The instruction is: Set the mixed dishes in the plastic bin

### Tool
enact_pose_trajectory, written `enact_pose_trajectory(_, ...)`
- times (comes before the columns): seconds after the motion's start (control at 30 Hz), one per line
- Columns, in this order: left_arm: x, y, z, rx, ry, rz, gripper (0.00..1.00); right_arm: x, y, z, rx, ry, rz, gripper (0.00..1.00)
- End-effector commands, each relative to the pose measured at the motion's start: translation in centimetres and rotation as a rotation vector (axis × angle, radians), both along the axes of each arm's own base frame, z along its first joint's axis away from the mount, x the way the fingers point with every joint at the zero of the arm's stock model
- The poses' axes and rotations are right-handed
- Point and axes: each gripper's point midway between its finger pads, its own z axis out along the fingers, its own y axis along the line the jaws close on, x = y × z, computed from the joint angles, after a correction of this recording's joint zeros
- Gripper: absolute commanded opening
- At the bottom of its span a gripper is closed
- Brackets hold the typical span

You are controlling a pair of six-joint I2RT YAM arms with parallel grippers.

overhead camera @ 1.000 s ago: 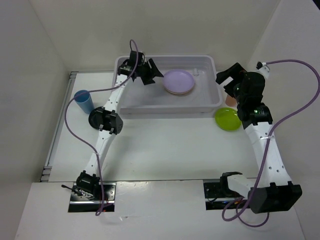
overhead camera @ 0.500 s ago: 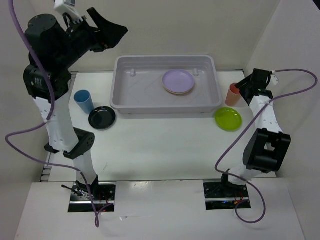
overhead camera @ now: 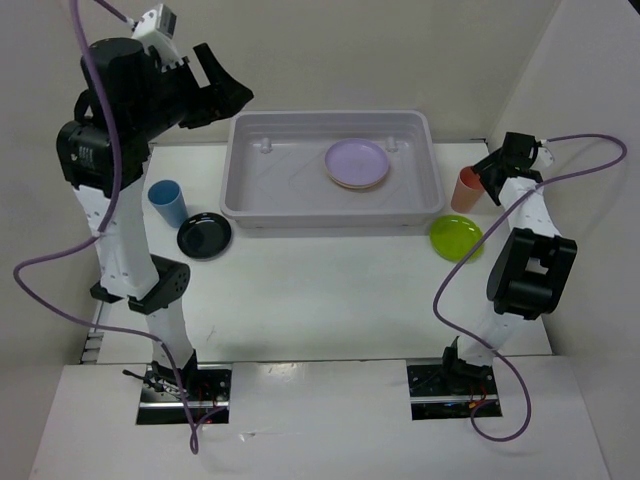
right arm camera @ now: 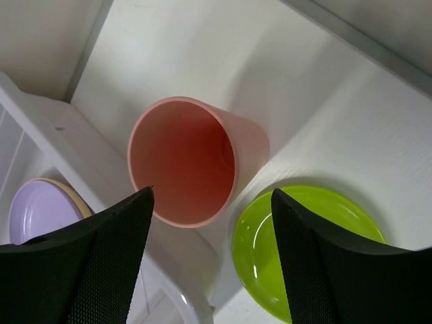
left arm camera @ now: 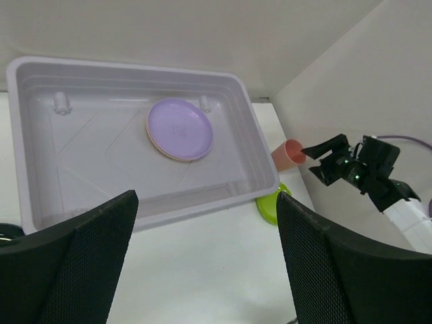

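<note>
A smooth white worktop (overhead camera: 330, 290) carries everything. The plastic bin (overhead camera: 300, 207), a wide rectangular tub of pale grey-lavender translucent plastic with rounded corners and a rolled rim, sits toward the back.

Just in front of the bin's near right corner lies a glossy lime green plate (overhead camera: 456, 238), round and shallow. Off the bin's near left corner lies a black plate (overhead camera: 204, 236) of the same shape. A blue cup (overhead camera: 168, 204) stands upright just beyond the black plate, to the left of the bin.

Touching or nearly touching the bin's right wall, a salmon-pink cup (overhead camera: 466, 189) stands upright, smooth and tapered, its mouth open upward. The right gripper (right arm camera: 212, 196) sits at the right of this cup's rim, its black mesh-textured fingers (right arm camera: 101, 263) open toward it. They do not yet grip the cup.

Inside the bin, right of centre toward the far wall, a matte lilac plate (overhead camera: 357, 161) is stacked on a yellow-orange plate (left arm camera: 177, 159), which shows only as a thin edge.

The left gripper (left arm camera: 206, 199) hangs high above the worktop, left of the bin, spread wide and holding nothing.
</note>
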Motion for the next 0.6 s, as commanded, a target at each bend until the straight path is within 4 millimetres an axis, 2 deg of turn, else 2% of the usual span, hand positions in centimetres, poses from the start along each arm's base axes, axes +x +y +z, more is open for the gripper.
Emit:
enact_pose_trajectory(0.0, -4.0, 2.3, 4.5, -0.013, -0.151, 0.043, 0.90, 0.6, -1.1, 0.9, -0.024, -0.019, -0.027, 0.75)
enact_pose_trajectory(0.1, -4.6, 2.7, 4.9, -0.014, -0.160, 0.055, 0.90, 0.7, -1.2, -0.3, -0.017, 0.005, -0.027, 0.69)
enact_pose_trajectory(0.2, -4.6, 2.8, 4.7, -0.011, -0.152, 0.064, 0.91, 0.8, -1.2, -1.3, -0.011, 0.025, -0.027, 0.55)
enact_pose_trajectory(0.23, -4.4, 2.8, 4.5, -0.008, -0.143, 0.064, 0.91, 0.9, -1.1, -1.3, -0.005, 0.024, -0.020, 0.49)
enact_pose_trajectory(0.33, -4.6, 3.2, 4.6, -0.008, -0.144, 0.075, 0.91, 0.9, -1.1, -1.3, -0.005, 0.024, -0.020, 0.49)
enact_pose_trajectory(0.43, -4.8, 3.4, 5.0, -0.019, -0.156, 0.087, 0.92, 0.9, -1.1, -1.8, -0.002, 0.033, -0.020, 0.42)
enact_pose_trajectory(0.57, -5.6, 4.3, 6.1, -0.027, -0.196, 0.119, 0.94, 0.7, -1.0, -1.9, 0.000, 0.041, -0.020, 0.25)
